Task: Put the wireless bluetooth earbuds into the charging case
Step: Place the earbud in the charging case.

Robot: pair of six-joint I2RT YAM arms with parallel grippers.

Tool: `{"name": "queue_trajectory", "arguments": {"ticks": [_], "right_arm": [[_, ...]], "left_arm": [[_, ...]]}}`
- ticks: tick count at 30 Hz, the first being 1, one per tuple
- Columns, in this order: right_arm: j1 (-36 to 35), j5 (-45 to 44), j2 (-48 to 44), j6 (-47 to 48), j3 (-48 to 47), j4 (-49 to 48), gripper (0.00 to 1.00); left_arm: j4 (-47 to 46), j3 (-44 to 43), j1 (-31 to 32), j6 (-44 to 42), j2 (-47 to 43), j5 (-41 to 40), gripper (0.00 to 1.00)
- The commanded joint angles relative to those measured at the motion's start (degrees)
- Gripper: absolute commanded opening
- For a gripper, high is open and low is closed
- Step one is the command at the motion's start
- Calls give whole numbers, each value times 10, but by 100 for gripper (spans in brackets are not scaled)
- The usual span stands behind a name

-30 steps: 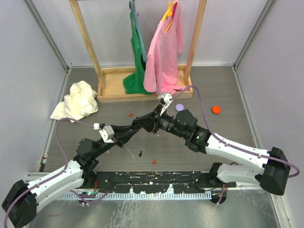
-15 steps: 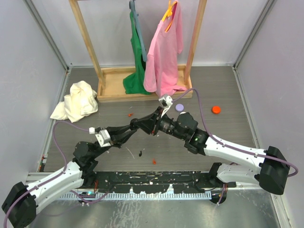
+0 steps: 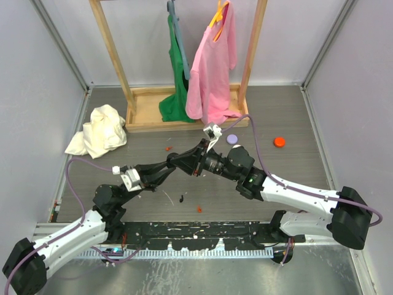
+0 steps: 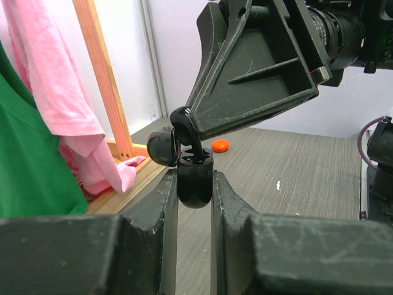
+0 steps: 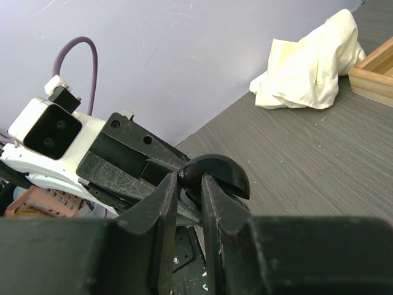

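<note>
My left gripper is shut on the black charging case, held upright above the table with its lid swung open to the left. My right gripper is shut on a black earbud and holds it at the case's open top, where the earbud touches the opening. The open lid shows just behind my right fingers. In the top view the two grippers meet tip to tip mid-table, left and right. A second earbud lies on the table in front of the grippers.
A wooden clothes rack with a green shirt and a pink shirt stands at the back. A cream cloth lies at back left. An orange cap, a purple disc and small red bits lie on the table.
Both grippers, still joined at the case, have turned slightly. The left gripper has risen slightly.
</note>
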State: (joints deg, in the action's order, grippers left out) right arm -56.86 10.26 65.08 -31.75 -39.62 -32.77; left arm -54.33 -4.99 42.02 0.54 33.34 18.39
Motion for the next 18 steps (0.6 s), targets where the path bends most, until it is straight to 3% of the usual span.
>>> {"name": "queue_trajectory", "arguments": {"ticks": [1,12,18], "right_arm": [[0,11,4,-11,-2,-43,16],[0,-11,-8,-9,12,-40,16],[0,-21,-17,-9,22,-36,24]], "left_arm": [[-50,-5,0,-9,-9,4,0],[-53,-4,-1,-7,-13,-1,0],[-58,-5,-1,-8,-14,-2,0]]}}
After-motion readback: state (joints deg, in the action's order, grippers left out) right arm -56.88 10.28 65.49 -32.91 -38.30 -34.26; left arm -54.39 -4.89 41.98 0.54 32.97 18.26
